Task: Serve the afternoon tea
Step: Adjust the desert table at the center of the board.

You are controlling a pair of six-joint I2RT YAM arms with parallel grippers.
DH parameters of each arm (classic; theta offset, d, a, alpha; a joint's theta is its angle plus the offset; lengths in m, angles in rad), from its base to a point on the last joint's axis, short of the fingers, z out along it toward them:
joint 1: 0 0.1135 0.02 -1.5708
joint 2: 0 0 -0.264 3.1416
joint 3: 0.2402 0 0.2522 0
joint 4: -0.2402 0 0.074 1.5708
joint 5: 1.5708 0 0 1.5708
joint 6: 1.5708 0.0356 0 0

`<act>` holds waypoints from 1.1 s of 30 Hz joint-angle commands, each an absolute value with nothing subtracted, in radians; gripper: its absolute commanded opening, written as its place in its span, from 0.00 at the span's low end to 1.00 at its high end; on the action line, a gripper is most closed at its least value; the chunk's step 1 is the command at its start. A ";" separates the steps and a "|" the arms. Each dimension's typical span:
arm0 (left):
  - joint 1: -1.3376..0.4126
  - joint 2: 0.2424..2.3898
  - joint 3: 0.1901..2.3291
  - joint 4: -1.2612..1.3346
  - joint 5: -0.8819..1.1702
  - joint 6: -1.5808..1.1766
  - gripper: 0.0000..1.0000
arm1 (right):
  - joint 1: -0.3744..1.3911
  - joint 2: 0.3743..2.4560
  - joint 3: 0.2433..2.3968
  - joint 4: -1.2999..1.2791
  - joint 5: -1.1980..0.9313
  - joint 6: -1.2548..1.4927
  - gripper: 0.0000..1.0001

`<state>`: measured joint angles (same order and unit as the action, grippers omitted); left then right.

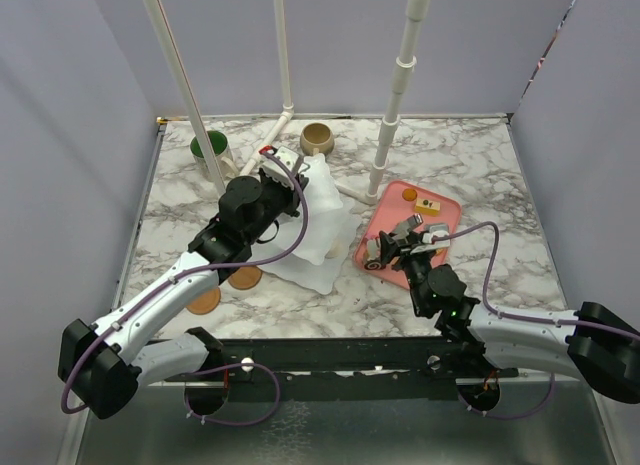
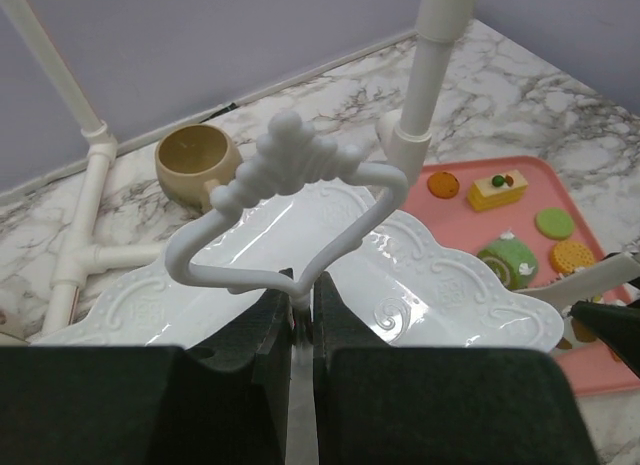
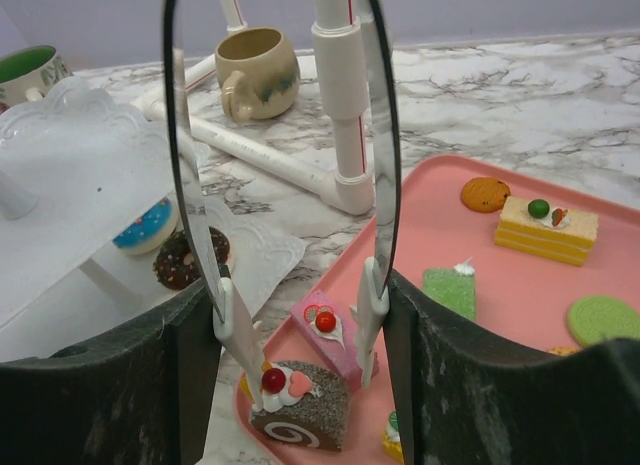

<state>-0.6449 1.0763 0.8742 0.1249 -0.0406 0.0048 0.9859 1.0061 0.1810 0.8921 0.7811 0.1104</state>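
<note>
The white 2-tier stand (image 1: 325,240) sits in the middle of the marble table (image 1: 480,155), in front of the pipe frame (image 1: 395,95) and just left of the pink tray (image 1: 388,211). Its looped handle (image 2: 290,180) rises from the top plate. The left gripper (image 2: 300,303) is clenched on the handle's stem, fingers pressed almost together. I judge this grip is there to steady the stand while the other arm loads it.

On the lower tier lie 2 donuts, a blue one (image 3: 147,225) and a chocolate one (image 3: 183,260), so serving looks begun but far from finished. Most pastries are on the tray, among them a yellow cake slice (image 3: 548,225), a cookie (image 3: 485,193), a green macaron (image 3: 603,317) and a pink slice (image 3: 330,330).

The right gripper (image 3: 300,290) grasps the metal tongs (image 3: 383,135), squeezing their 2 arms part-way. The tips stand apart low over the tray's near corner, either side of the pink slice and just above a chocolate swirl slice (image 3: 300,417); whether they touch either, I cannot tell. Tongs suit these small pieces, which the broad fingers would likely fumble.

The green-lined mug (image 1: 210,145) and tan mug (image 1: 318,137) stand at the back, apart from the stand, unheld.
</note>
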 commanded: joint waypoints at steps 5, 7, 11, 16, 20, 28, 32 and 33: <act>-0.659 1.043 0.919 0.140 -0.195 -0.026 0.00 | 0.979 0.936 0.185 0.818 0.690 0.157 0.60; -0.661 1.047 0.917 0.140 -0.179 -0.045 0.01 | 0.978 0.903 0.176 0.784 0.671 0.170 0.60; -0.663 1.052 0.914 0.141 -0.139 -0.070 0.31 | 0.978 0.860 0.163 0.727 0.620 0.195 0.59; -0.663 1.051 0.923 0.132 -0.103 -0.065 0.64 | 0.977 0.875 0.146 0.721 0.570 0.210 0.59; -0.661 1.036 0.925 0.102 -0.034 -0.032 0.71 | 0.978 0.916 0.149 0.755 0.559 0.203 0.59; -0.631 1.020 0.936 0.031 0.061 -0.005 0.72 | 0.973 1.004 0.165 0.849 0.579 0.137 0.58; -0.620 1.008 0.936 0.017 0.076 0.020 0.72 | 0.974 1.024 0.177 0.875 0.584 0.084 0.57; -0.618 1.006 0.936 0.017 0.080 0.019 0.72 | 0.973 1.028 0.177 0.885 0.584 0.073 0.57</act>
<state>-0.6300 1.0340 0.9081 0.0502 0.0265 -0.0055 0.9794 1.0061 0.1600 0.8547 0.5884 0.1349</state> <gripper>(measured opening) 0.720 0.580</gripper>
